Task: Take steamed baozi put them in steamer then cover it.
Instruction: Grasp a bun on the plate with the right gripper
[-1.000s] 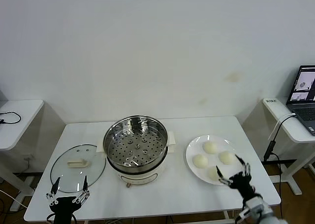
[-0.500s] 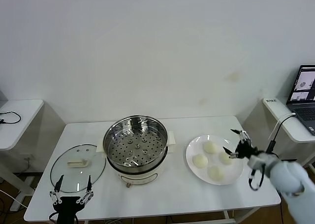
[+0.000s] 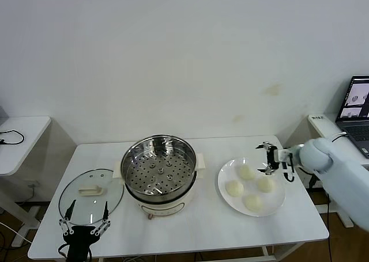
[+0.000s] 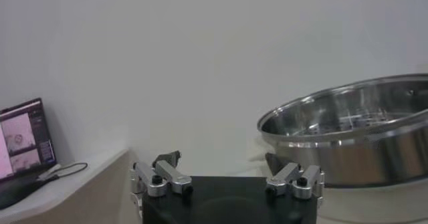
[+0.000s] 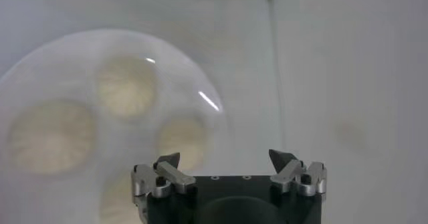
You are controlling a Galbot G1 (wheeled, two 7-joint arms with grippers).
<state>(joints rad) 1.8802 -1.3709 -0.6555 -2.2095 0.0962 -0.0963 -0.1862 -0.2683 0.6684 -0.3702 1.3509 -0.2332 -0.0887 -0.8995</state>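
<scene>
Several cream-white baozi (image 3: pixel 247 172) lie on a white plate (image 3: pixel 278 197) at the right of the table. In the right wrist view the baozi (image 5: pixel 125 87) show below my right gripper (image 5: pixel 225 157). That right gripper (image 3: pixel 268 158) hovers open and empty over the plate's far right rim, close to one bun (image 3: pixel 265 184). The steel steamer (image 3: pixel 158 170) stands uncovered at mid-table, its perforated tray bare. The glass cover (image 3: pixel 91 196) lies flat to its left. My left gripper (image 3: pixel 86 213) is open at the table's front left, just before the cover; its wrist view shows the steamer (image 4: pixel 354 132) beyond the open gripper (image 4: pixel 224 160).
The white table (image 3: pixel 207 221) holds everything. A side table with a laptop (image 3: pixel 357 109) stands at the right, with a cable hanging by the table's right edge. Another small table (image 3: pixel 17 141) with a cable is at the left.
My right gripper has left the table's front right corner and moved back over the plate's far right rim, turning as it went. The left gripper has barely shifted.
</scene>
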